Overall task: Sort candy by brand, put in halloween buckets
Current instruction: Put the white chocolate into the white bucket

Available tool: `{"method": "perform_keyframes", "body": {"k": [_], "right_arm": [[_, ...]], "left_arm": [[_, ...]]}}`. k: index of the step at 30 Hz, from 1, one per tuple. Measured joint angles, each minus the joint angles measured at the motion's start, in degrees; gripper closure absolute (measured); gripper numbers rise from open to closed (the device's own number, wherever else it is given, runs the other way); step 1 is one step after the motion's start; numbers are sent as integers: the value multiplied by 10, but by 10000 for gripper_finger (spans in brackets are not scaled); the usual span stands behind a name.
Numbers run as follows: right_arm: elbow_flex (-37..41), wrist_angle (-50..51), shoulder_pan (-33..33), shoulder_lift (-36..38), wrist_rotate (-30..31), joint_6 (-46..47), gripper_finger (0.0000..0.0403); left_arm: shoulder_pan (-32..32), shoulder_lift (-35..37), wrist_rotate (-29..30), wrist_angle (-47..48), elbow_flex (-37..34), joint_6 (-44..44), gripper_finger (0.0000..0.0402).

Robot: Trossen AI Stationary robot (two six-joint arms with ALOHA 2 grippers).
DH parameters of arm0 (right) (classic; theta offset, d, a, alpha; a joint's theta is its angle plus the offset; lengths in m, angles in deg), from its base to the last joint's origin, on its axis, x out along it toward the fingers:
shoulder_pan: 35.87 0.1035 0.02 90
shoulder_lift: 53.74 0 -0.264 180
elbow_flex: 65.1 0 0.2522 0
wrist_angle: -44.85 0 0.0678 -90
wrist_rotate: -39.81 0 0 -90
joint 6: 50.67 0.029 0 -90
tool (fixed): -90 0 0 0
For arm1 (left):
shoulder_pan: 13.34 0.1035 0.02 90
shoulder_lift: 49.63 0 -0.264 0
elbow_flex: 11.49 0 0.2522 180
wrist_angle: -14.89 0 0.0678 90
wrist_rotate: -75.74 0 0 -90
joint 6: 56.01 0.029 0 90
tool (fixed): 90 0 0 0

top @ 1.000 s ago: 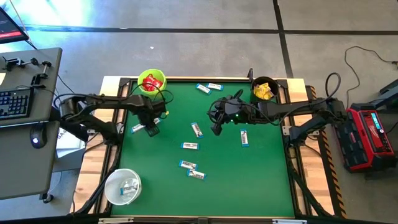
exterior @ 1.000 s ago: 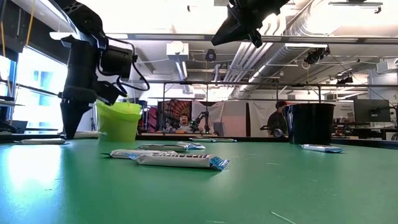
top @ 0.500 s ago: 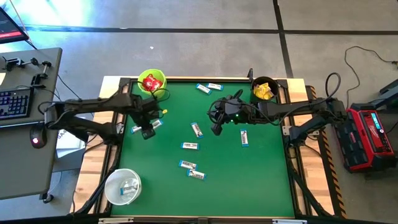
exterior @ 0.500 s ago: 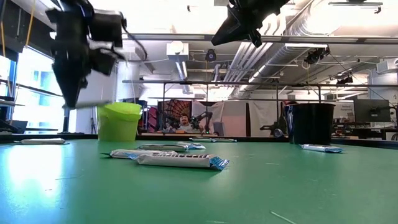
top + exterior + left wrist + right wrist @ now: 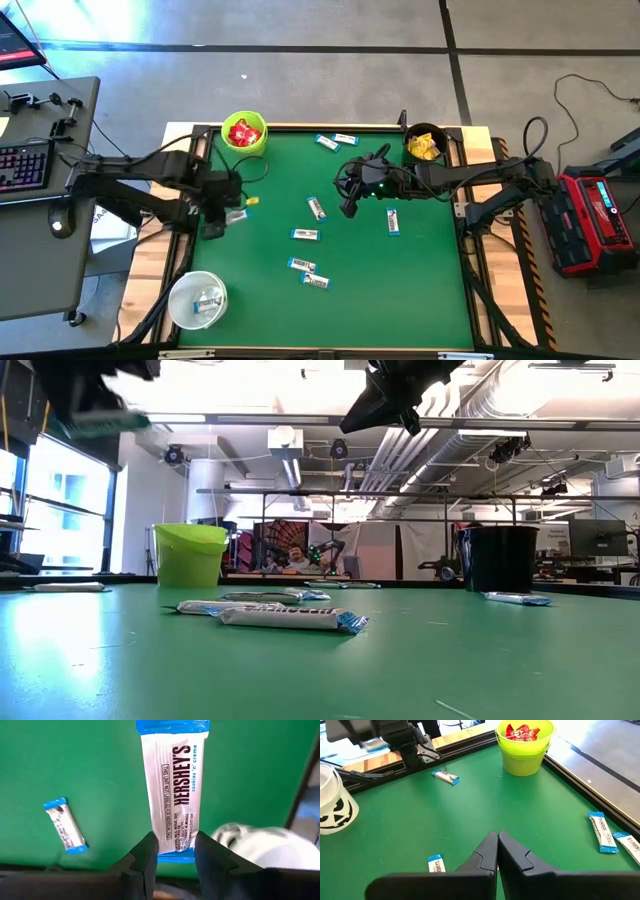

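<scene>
Candy of the white-and-blue bar kind is pinched by one end in the left gripper, raised over the bench's left edge, between the lime green bucket (red packets inside) and the white bucket at the near-left corner. More bars lie mid-bench. The right gripper, clenched empty, hangs above the middle.

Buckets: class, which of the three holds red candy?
The lime green bucket at the table's far left corner; red packets fill it. The black bucket holds yellow ones, the white bucket white-and-blue bars.
</scene>
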Motion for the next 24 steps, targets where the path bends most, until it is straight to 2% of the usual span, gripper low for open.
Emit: {"method": "perform_keyframes", "body": {"k": [7,16,24], "right_arm": [[0,0,0,0,0,-10,403],[0,0,-4,0,0,-21,403],[0,0,-14,0,-5,-30,403]], "left_arm": [[-134,0,-20,43,51,-92,304],[-351,-6,-25,38,60,-289,304],[-525,-64,-20,-49,60,-438,304]]}}
